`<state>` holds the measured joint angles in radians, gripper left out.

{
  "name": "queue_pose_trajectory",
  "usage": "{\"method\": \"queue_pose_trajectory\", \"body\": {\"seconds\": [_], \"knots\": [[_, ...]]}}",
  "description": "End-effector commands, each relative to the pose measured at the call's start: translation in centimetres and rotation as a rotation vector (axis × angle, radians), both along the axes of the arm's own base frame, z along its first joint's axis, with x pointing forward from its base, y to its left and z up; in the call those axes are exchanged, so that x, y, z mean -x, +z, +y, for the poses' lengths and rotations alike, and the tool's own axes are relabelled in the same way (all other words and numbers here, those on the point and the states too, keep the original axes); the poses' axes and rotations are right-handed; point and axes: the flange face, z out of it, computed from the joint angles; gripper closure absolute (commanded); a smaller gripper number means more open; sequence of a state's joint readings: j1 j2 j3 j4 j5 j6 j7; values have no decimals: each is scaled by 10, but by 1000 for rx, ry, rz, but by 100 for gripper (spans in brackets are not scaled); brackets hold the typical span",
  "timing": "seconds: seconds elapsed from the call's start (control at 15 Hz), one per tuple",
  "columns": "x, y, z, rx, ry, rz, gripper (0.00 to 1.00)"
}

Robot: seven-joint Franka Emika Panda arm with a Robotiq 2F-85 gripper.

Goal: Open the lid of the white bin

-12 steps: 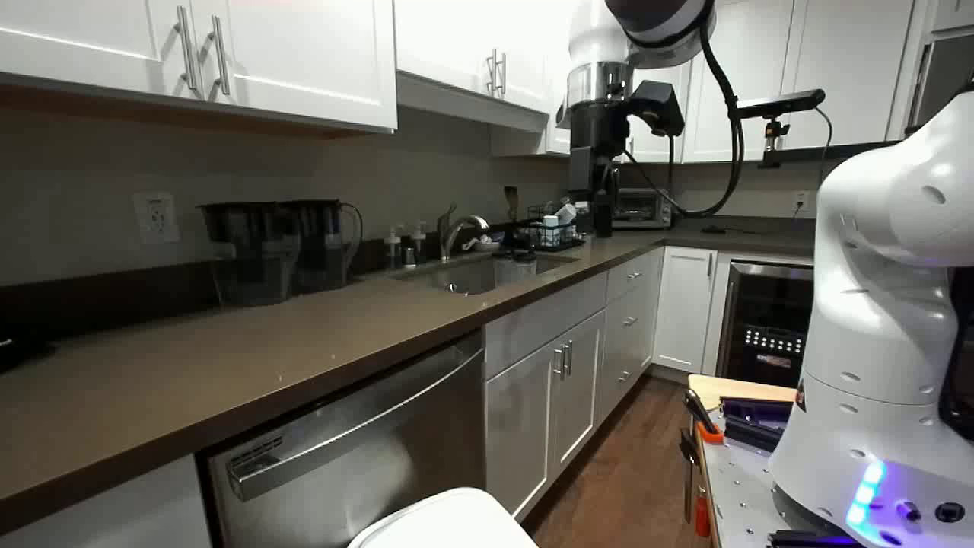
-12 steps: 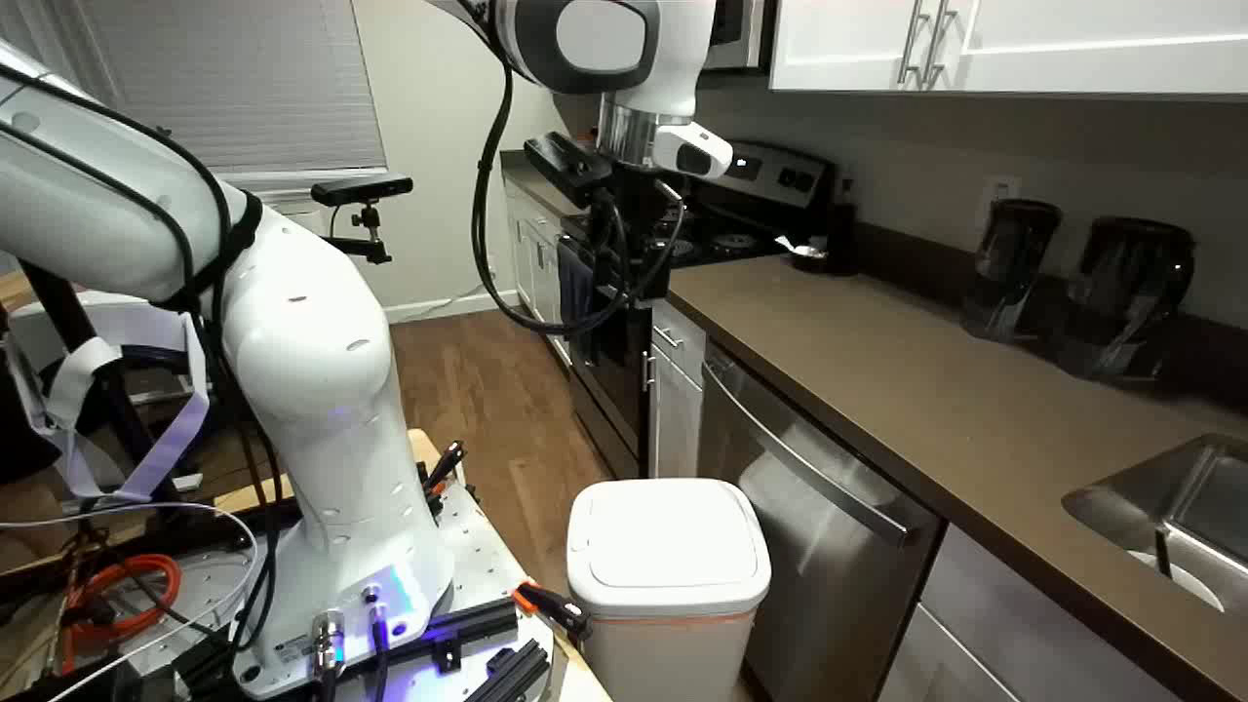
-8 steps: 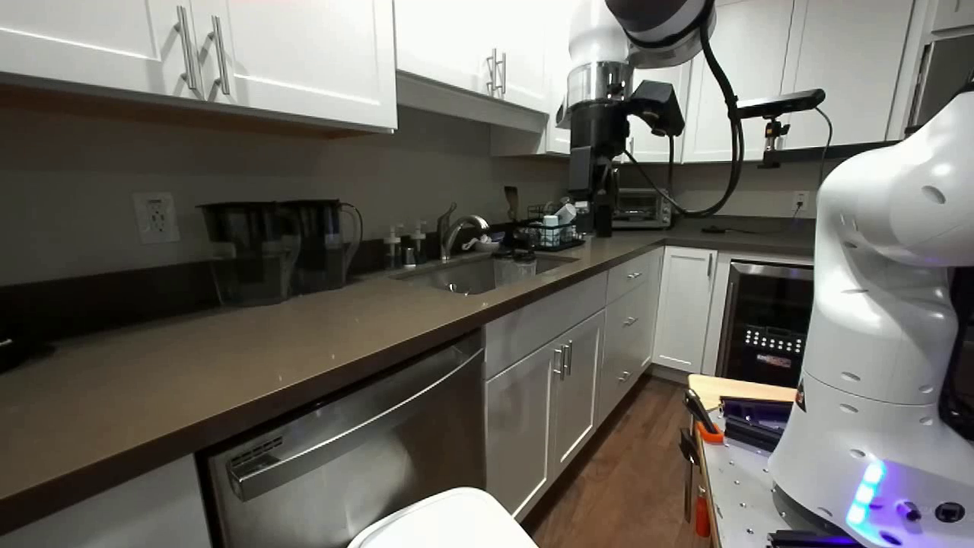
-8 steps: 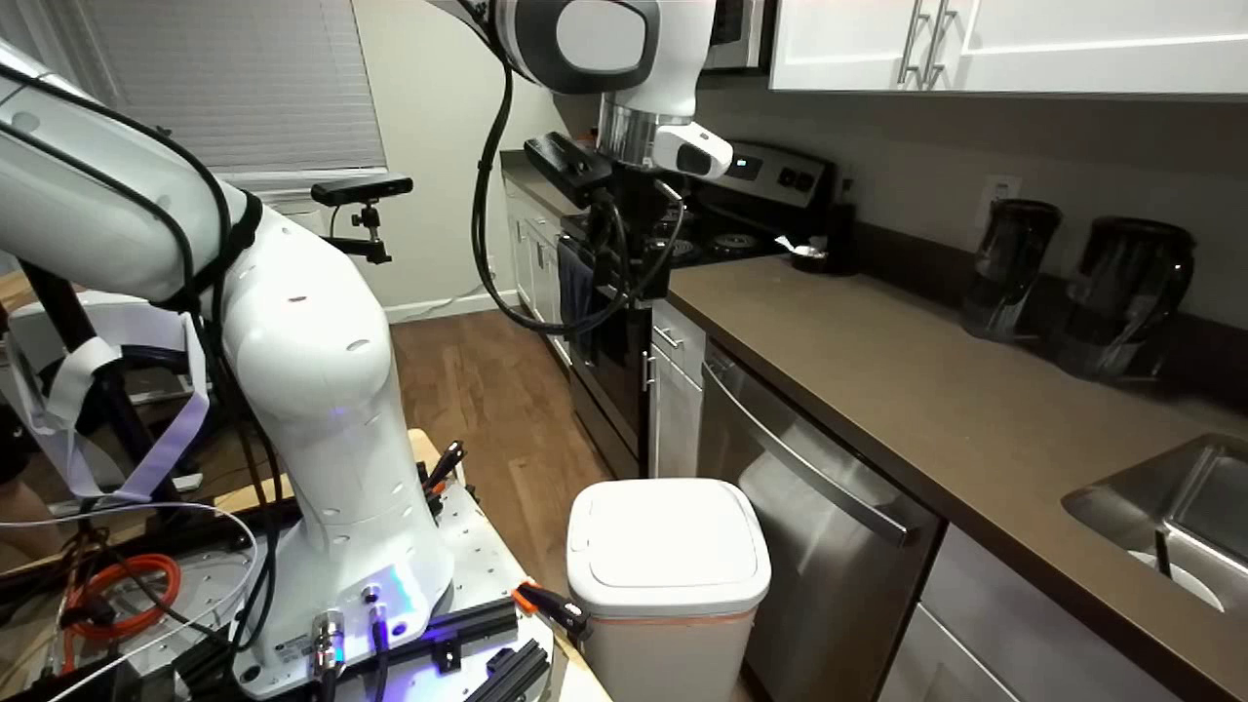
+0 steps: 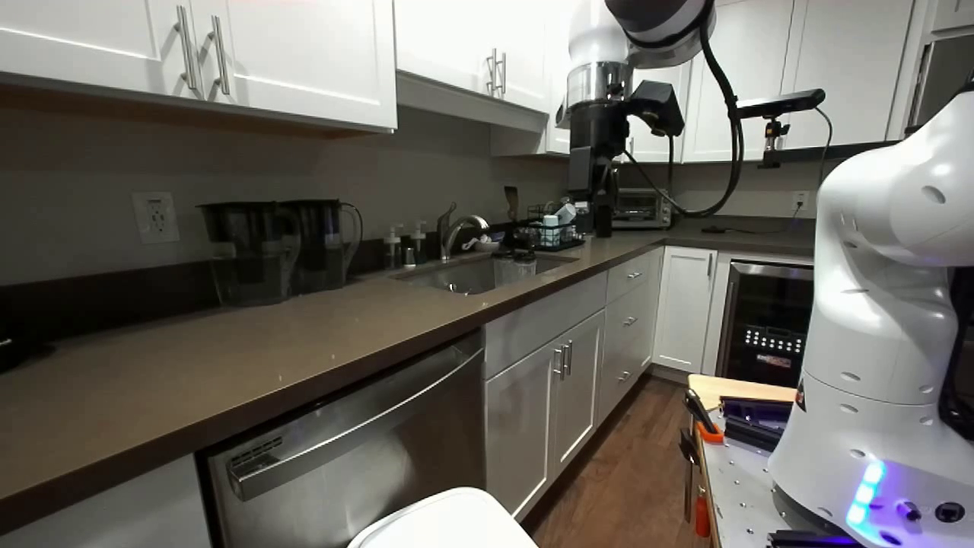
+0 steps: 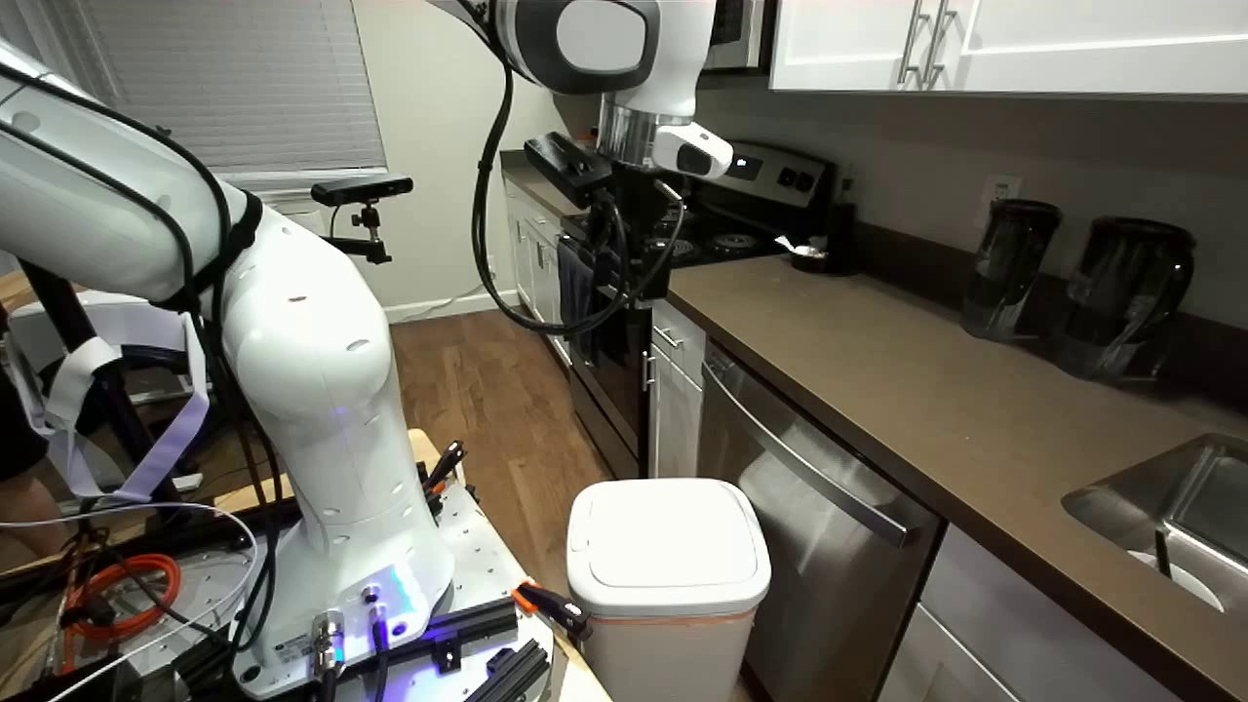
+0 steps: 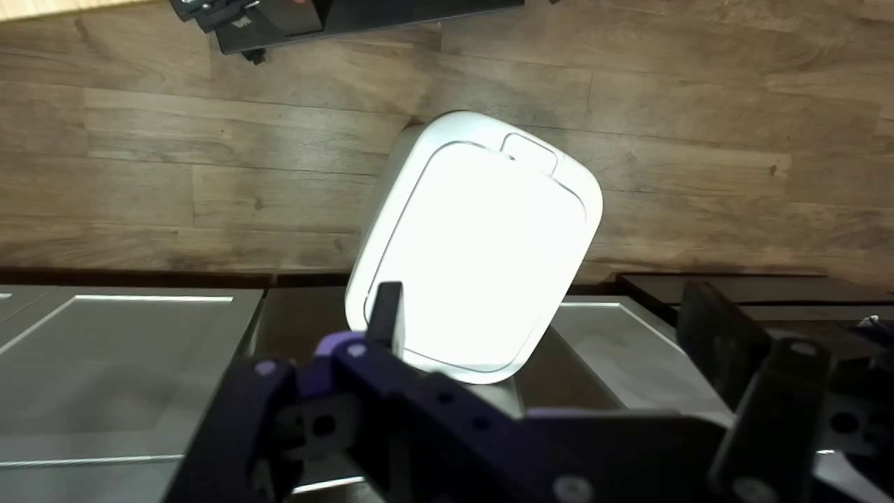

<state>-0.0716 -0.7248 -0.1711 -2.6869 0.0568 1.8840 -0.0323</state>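
Note:
The white bin (image 6: 668, 653) stands upright on the floor between the robot's table and the dishwasher. Its flat white lid (image 6: 673, 531) is closed. Only the lid's corner (image 5: 449, 521) shows at the bottom of an exterior view. In the wrist view the lid (image 7: 482, 244) shows from above, with a small rounded tab (image 7: 531, 152) at one short edge. My gripper (image 7: 548, 307) is open and empty, fingers wide apart. It points down, high above the bin and apart from it. In an exterior view the gripper (image 5: 593, 224) hangs at upper right; in the other it is dark and partly behind cables.
The steel dishwasher (image 6: 809, 526) and brown counter (image 6: 877, 370) stand beside the bin. The robot's table (image 6: 487, 546) is on its other side, with a black-and-orange tool (image 6: 556, 606) jutting toward the bin. Pitchers (image 6: 1009, 268) stand on the counter. A person's leg (image 6: 24, 502) shows at the edge.
The arm, gripper and bin have not visibly moved. Only the person at the edge of an exterior view has shifted a little.

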Motion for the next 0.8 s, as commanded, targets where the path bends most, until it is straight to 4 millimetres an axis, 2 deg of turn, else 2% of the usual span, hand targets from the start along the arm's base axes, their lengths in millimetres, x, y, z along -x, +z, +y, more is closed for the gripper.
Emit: {"method": "queue_pose_trajectory", "body": {"seconds": [0.0, 0.27, 0.4, 0.73], "knots": [[-28, -30, 6, -8, 34, 25, 0], [-64, -84, 26, -38, 29, 52, 0], [-78, -116, 42, -61, 19, 64, 0], [-90, -193, 80, -99, -37, 115, 0]]}}
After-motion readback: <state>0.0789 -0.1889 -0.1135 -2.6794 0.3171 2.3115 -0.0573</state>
